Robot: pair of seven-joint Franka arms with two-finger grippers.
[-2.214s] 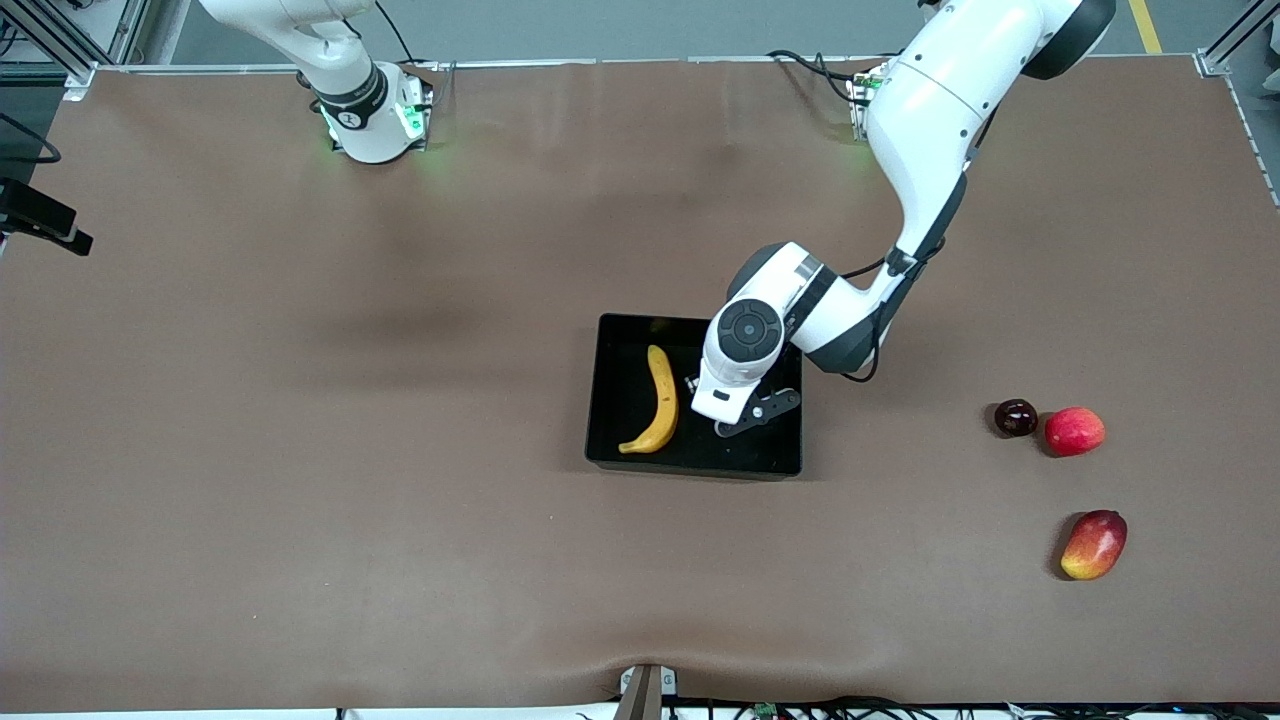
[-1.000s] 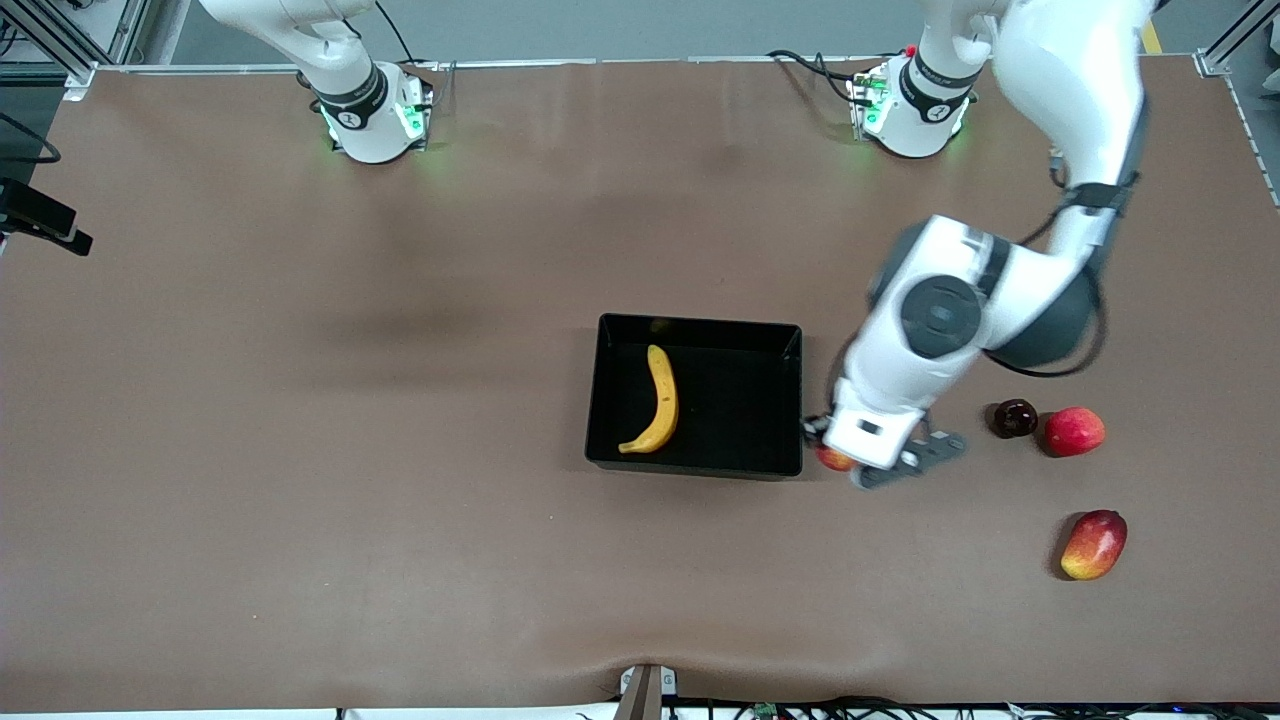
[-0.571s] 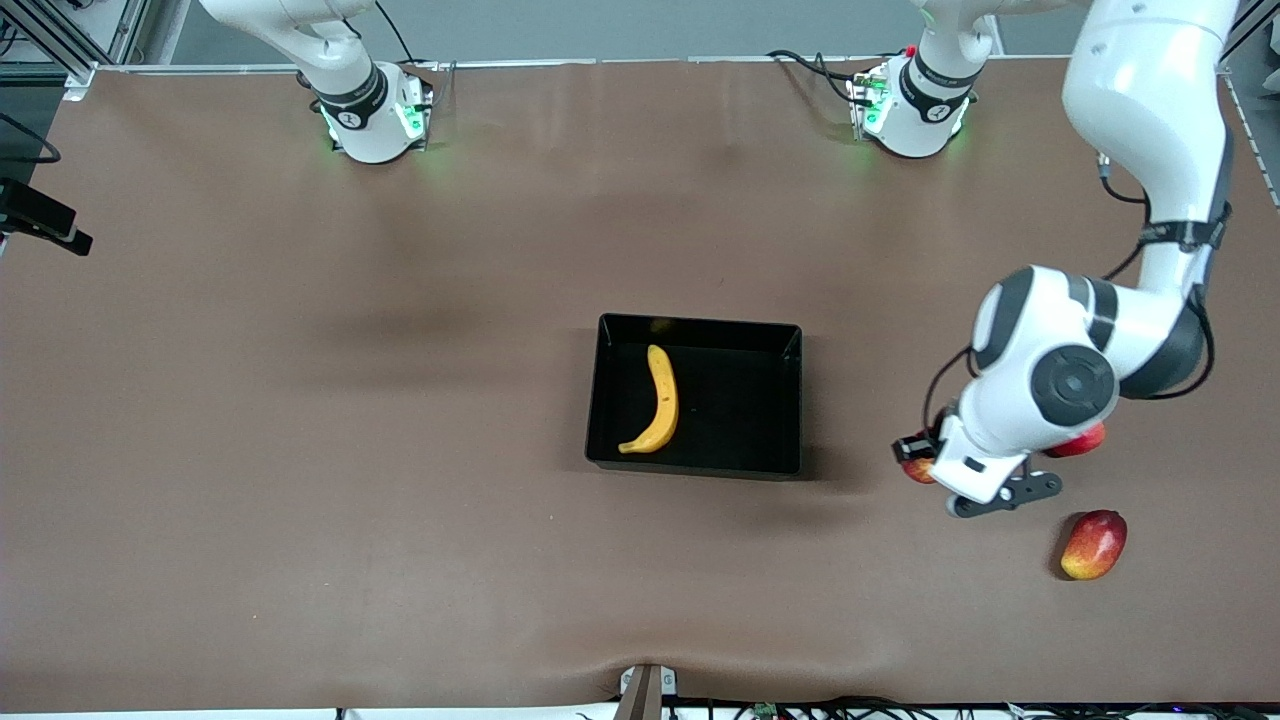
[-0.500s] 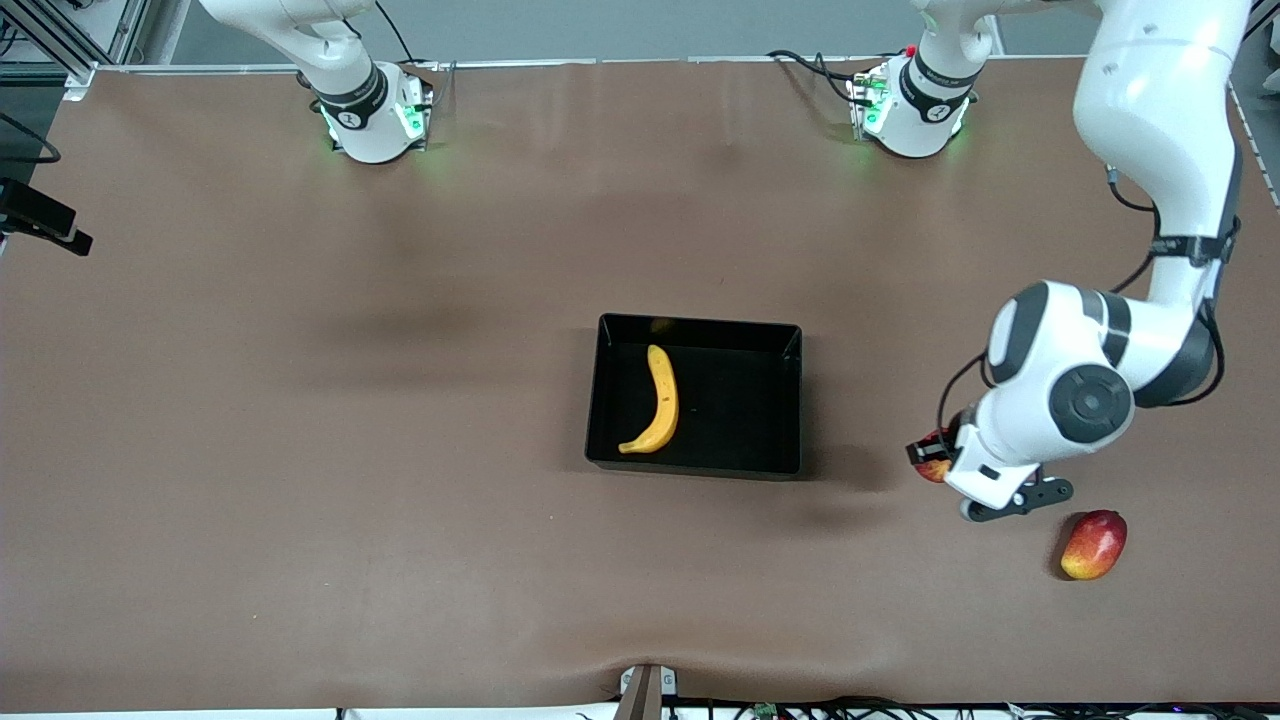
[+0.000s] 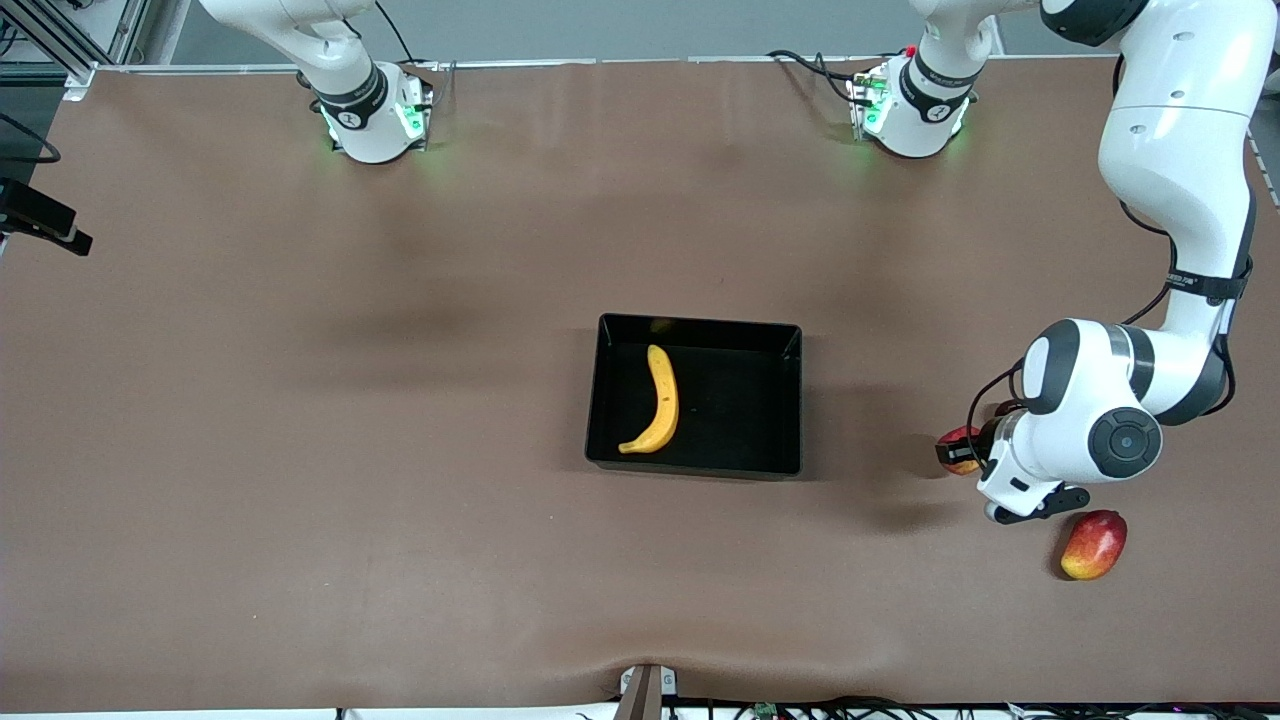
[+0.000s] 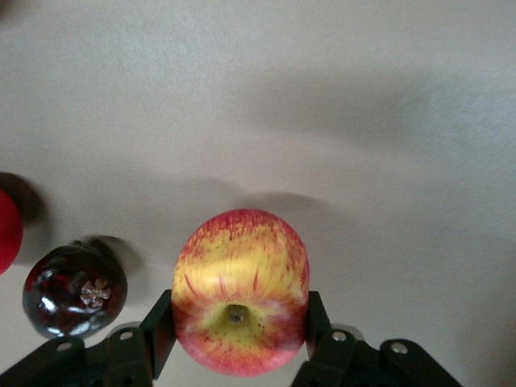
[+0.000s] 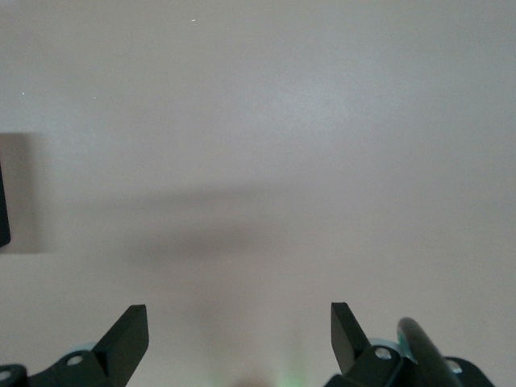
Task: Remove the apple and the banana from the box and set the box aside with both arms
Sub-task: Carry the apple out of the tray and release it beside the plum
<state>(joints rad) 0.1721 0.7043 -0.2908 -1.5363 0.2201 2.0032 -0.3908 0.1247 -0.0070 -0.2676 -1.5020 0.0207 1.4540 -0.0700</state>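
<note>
a wide table [image 5: 300,450] fills nearly the whole front view, covered edge to edge with a matte brown mat that shows faint creases and soft dark shadows near its middle. along the edge farthest from the front camera runs a thin metal rail, with a strip of grey floor [image 5: 640,25] above it and a yellow floor line [image 5: 1145,25] at one corner. aluminium frame posts [image 5: 45,35] stand at the corners. a black device on a bracket [image 5: 40,222] juts in at the right arm's end. cables [image 5: 800,710] trail along the nearest edge, beside a small metal mount [image 5: 645,690]. the light is even and diffuse.
</note>
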